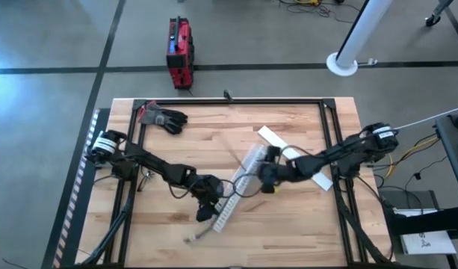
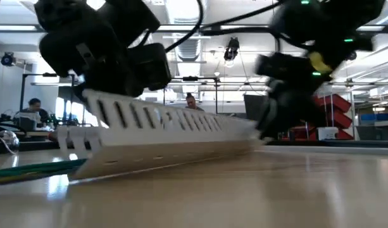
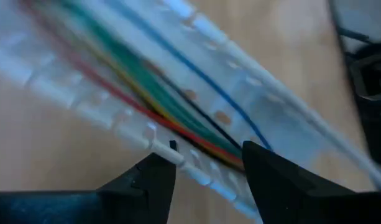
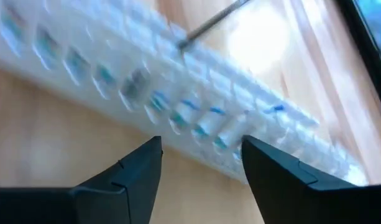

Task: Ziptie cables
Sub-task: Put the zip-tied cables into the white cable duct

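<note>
Looking down, the long white slotted plastic channel (image 1: 240, 187) lies diagonally mid-table, left gripper (image 1: 208, 209) at its near end, right gripper (image 1: 266, 175) at its far end. Low down, both grippers flank it. Left wrist: open fingers straddle the green, red and dark cables (image 3: 146, 87) lying inside. Right wrist: fingers parted just beside its wall.

cables (image 3: 178, 118) in channel (image 1: 240, 187), table (image 1: 288, 232) centre | glove (image 1: 163, 118) apparently back-left
</note>
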{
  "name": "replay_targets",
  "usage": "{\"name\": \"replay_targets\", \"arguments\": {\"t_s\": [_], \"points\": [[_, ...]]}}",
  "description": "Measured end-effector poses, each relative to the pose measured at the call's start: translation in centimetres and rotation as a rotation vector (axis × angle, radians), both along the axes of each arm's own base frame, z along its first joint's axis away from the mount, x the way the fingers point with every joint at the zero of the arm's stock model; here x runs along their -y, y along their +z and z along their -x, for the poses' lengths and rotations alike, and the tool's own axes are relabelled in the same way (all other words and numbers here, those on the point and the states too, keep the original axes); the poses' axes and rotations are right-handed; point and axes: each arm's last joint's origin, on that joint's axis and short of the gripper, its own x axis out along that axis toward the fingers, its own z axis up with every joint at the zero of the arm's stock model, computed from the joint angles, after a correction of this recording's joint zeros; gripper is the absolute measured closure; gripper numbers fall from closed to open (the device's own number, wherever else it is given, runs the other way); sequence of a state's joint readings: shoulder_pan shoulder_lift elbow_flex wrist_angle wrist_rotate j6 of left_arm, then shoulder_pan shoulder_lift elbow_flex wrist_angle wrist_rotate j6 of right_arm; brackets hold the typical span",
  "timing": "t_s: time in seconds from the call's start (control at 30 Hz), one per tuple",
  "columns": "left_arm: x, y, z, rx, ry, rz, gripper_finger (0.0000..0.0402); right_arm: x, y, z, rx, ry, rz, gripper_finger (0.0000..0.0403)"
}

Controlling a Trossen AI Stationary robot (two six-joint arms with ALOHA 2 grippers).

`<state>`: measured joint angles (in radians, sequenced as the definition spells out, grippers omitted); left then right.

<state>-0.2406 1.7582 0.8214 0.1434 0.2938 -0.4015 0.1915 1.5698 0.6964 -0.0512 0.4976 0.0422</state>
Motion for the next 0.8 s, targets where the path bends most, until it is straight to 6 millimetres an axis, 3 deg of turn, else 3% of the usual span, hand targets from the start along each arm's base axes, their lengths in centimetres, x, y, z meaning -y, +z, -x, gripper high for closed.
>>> {"name": "replay_targets", "arguments": {"t_s": [0.13,0.23,0.47,0.8], "points": [[0.5,1.8,-1.3,-0.005,-0.064,0.003,0.0238,1.4,1.3,-2.1,0.132,0.109,-0.066,0.0199],[0.5,3.1,-1.4,-0.083,-0.054,-0.059,0.0242,1.9,2.3,-2.4,0.121,0.102,-0.066,0.0199],[0.0,4.7,-1.3,-0.205,0.063,-0.273,0.0251,1.3,2.1,-0.9,-0.039,0.062,-0.103,0.0199],[-0.1,5.1,-1.5,-0.191,0.081,-0.28,0.0239,-1.8,1.7,1.3,-0.179,0.055,-0.156,0.0199]]}}
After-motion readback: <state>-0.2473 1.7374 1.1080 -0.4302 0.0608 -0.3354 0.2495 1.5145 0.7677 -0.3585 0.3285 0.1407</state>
